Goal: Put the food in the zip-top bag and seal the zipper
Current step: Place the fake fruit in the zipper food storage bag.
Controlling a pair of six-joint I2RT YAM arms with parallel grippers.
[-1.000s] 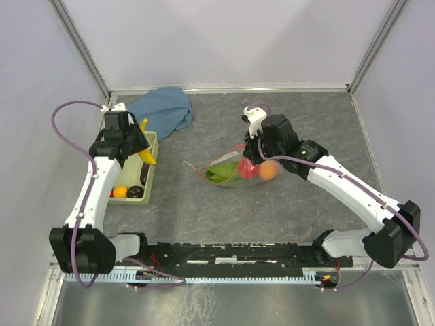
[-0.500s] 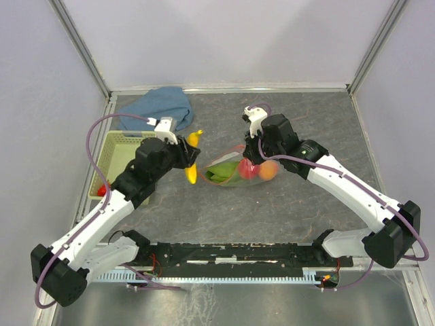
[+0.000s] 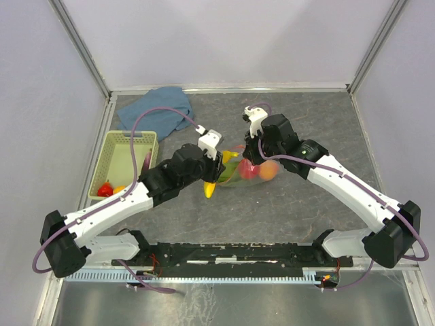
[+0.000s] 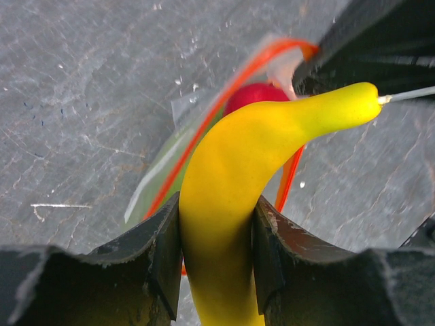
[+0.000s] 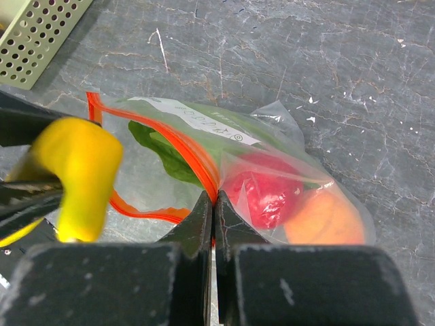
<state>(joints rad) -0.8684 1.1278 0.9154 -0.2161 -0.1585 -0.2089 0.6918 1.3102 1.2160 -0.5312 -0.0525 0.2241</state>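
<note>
My left gripper is shut on a yellow banana, gripping it around the middle. The banana's tip points into the open mouth of the clear zip-top bag. My right gripper is shut on the bag's red-orange zipper strip and holds that edge up. Inside the bag lie a green leaf, a red fruit and an orange fruit. From above, the banana hangs at the bag's left side, under the left gripper. The slider is not visible.
A pale green basket stands at the left, with a red piece and an orange piece of food in its near end. A blue cloth lies at the back left. Grey walls close in the table.
My left arm has swung from the basket to the right, carrying the banana to the bag's mouth. The right arm and the bag have stayed put.
</note>
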